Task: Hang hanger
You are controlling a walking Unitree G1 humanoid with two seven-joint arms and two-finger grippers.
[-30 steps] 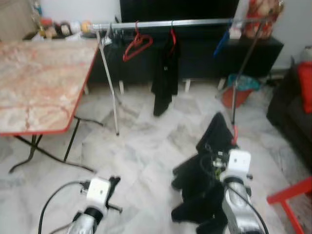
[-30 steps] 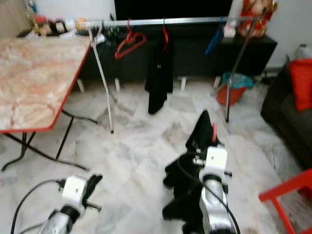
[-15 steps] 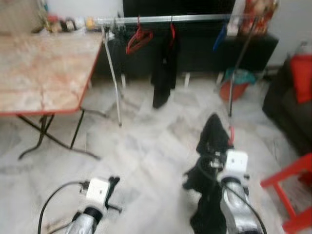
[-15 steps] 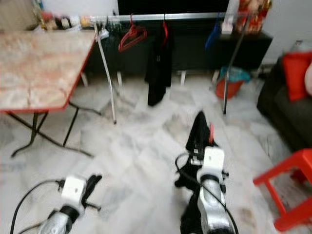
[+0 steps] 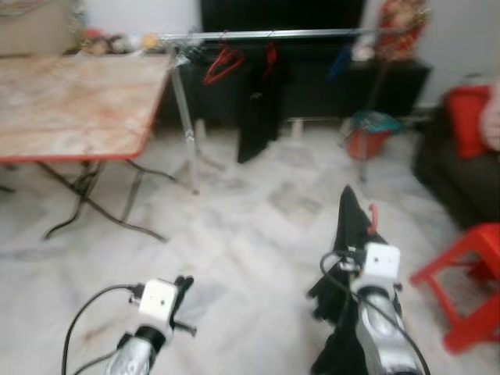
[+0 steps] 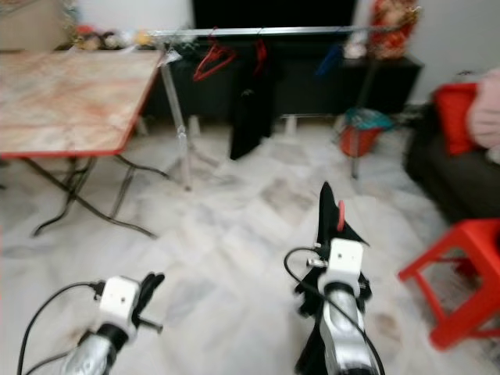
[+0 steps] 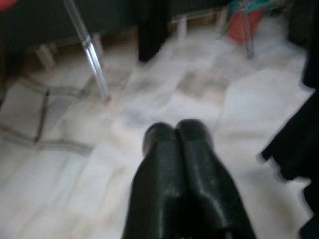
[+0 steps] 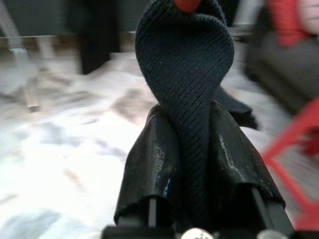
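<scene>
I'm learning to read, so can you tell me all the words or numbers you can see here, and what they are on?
There are no words or numbers to read here.
The things on the black cabinet behind the clothes rail are too blurred to show any labels.
The marble table, red stool and black garment show no writing.
</scene>
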